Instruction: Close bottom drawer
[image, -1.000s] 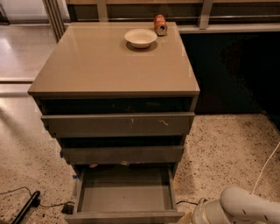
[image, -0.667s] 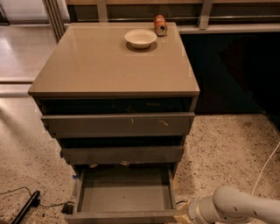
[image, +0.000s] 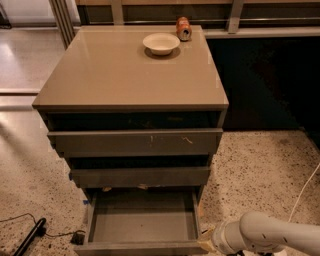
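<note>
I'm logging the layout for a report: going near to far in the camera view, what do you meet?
Open bottom drawer, with the gripper at its front right corner → middle drawer → top drawer → white bowl → can.

Grey-brown cabinet top (image: 130, 75) showed a smooth, glossy, reflective finish. Bottom drawer (image: 142, 222): matt grey tray inside. Speckled terrazzo floor (image: 250, 170) looked polished. End effector (image: 207, 243), low right beside that drawer's front corner, looked smooth off-white plastic.
</note>
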